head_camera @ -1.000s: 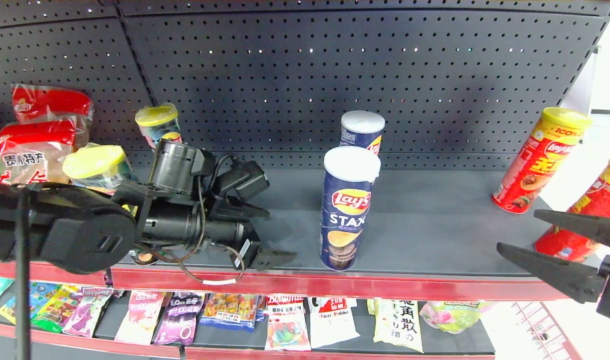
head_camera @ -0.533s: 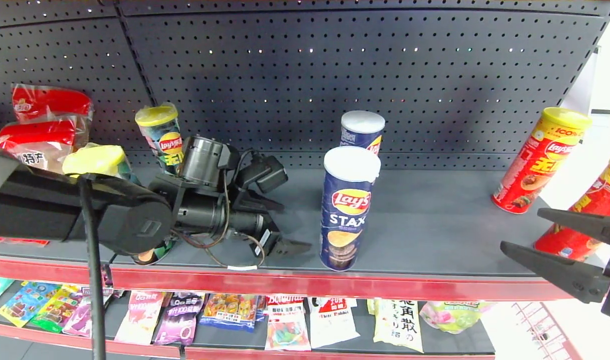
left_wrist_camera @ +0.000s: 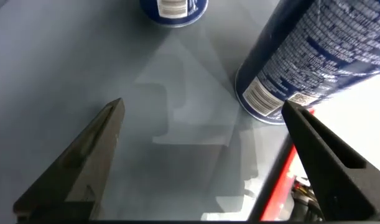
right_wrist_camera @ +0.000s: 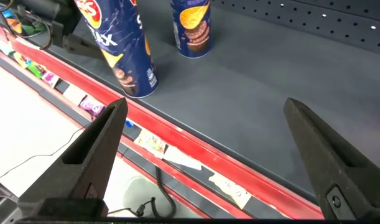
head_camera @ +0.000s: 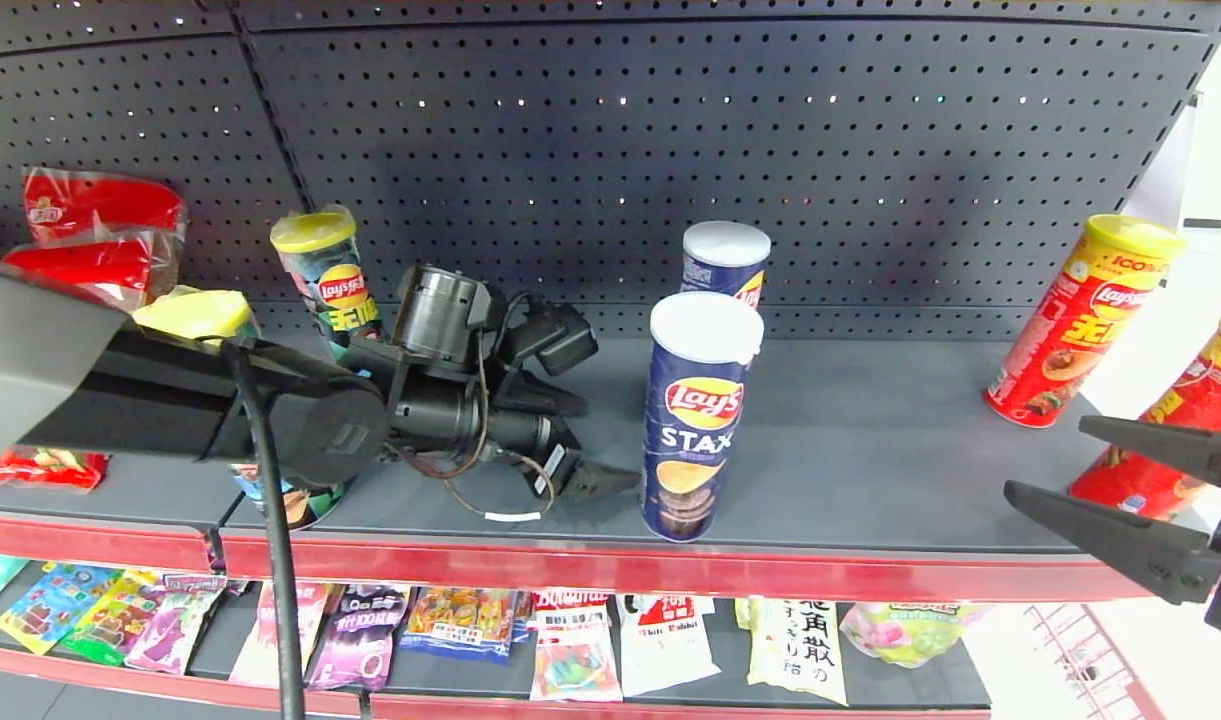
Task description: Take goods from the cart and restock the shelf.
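Since the earlier frame our left arm has travelled to the right along the shelf (head_camera: pixel 870 450), and the left hand (head_camera: pixel 595 445) is now just beside the front blue can (head_camera: pixel 698 420). It already touches the can. The cans have not moved, and the right hand (head_camera: pixel 1048 458) is almost in the same place as before.

We see the fingers of the left hand wide apart, with nothing between them. They are low over the shelf, and in the left wrist view the base of the can stands against one finger. The right hand is also spread and empty. It hangs before the front edge of the shelf near its right end, close to two red cans (head_camera: pixel 1080 320).

The front blue can stands upright at the front edge of the shelf, about in the middle. A second blue can (head_camera: pixel 725 262) stands right behind it, near the back wall. More to the left stands a dark can with a yellow lid (head_camera: pixel 325 270), and snack bags (head_camera: pixel 90 230) lie at the left end.

We judge that the blue can is a light, stiff tube with a smooth skin. It is tall and narrow, so a push near the top will easily tip it, perhaps over the front edge. We think the best hold is across the round body, near the middle of its height, with moderate force so the wall does not dent. The lid is not a good place to hold.
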{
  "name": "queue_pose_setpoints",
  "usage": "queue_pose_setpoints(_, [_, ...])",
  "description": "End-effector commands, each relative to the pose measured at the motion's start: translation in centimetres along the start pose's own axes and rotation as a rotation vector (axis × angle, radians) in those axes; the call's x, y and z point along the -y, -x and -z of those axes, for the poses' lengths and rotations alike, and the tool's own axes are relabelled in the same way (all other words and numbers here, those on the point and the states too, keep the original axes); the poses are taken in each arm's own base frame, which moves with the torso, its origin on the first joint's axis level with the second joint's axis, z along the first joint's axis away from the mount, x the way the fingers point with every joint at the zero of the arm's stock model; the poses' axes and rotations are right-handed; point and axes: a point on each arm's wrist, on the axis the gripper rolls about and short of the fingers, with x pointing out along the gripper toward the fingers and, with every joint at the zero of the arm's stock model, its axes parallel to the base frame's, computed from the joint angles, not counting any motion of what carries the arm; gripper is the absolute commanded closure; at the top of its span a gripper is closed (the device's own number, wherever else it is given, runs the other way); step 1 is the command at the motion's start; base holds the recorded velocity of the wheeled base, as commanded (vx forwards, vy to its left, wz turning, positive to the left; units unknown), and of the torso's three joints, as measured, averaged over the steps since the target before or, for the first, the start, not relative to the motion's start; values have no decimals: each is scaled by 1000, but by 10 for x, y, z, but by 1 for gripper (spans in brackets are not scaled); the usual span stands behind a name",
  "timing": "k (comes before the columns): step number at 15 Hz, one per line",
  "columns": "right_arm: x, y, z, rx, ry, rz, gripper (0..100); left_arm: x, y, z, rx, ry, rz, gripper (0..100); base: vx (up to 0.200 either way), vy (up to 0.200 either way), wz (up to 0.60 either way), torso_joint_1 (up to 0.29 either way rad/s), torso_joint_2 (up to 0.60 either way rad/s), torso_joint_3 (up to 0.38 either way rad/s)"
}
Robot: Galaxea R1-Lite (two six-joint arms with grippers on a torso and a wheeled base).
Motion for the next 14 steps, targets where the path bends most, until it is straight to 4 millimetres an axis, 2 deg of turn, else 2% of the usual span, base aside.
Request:
queue_pose_setpoints(1, [0,0,0,-2,-1,2,0,1,-8,-1,-1,-5,11,0,0,0,0,0,0,0])
queue_pose_setpoints(11, [0,-1,1,-7,-5,2,0,1,-13,-4,6,8,15,0,0,0,0,0,0,0])
queue_pose_setpoints(14, [0,-1,7,-23,-17,2,0,5,2,-6,14,7,6,0,0,0,0,0,0,0])
